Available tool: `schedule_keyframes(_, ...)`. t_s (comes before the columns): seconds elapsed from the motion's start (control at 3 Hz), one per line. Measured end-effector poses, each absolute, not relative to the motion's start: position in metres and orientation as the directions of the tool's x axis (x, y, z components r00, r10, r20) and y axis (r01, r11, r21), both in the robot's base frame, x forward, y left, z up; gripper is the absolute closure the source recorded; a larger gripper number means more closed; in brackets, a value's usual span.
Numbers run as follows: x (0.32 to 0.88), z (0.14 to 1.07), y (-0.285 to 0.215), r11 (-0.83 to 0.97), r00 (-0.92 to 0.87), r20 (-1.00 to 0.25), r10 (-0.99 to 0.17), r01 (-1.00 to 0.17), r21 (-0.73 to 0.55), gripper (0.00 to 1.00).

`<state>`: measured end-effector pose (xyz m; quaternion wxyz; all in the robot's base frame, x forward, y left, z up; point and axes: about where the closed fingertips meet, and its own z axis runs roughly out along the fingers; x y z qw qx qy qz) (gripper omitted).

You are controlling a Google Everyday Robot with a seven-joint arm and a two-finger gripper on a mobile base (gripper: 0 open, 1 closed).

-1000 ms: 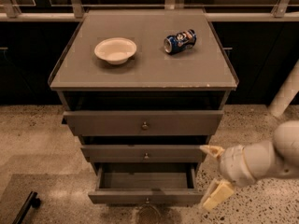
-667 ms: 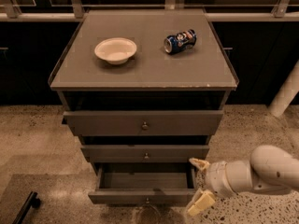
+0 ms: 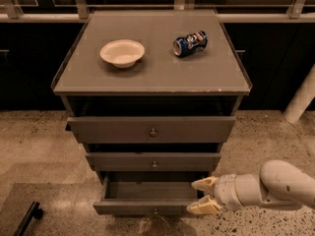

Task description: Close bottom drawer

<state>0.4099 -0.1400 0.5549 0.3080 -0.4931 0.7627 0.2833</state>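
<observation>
Bottom drawer (image 3: 129,208): lower centre of frame, pulled out, interior showing. My gripper (image 3: 202,196): lower right, at drawer's right front corner, fingers spread, grasping nothing; contact unclear. Step, I judge: lining up push. Next: seat finger on front panel, press straight into cabinet (image 3: 152,77).

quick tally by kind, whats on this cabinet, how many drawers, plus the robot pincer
drawers: 3: top drawer, middle drawer, bottom drawer (open)
bowls: 1: white bowl on the cabinet top
cans: 1: blue can, on its side
pincers: 1: pincer, open, beside the bottom drawer's right front corner
total: 6
</observation>
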Motion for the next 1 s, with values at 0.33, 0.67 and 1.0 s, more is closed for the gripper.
schedule_keyframes(0.33,0.41,0.555,-0.14,0.353,-0.324,-0.749,-0.578,-0.927,0.129,0.66)
schedule_keyframes(0.67,0.408,0.55,-0.14,0.365,-0.339,-0.745,-0.575,-0.921,0.137,0.89)
schedule_keyframes(1.0,0.418,0.524,-0.162,0.429,-0.366,-0.784,-0.501,-0.892,0.142,1.0)
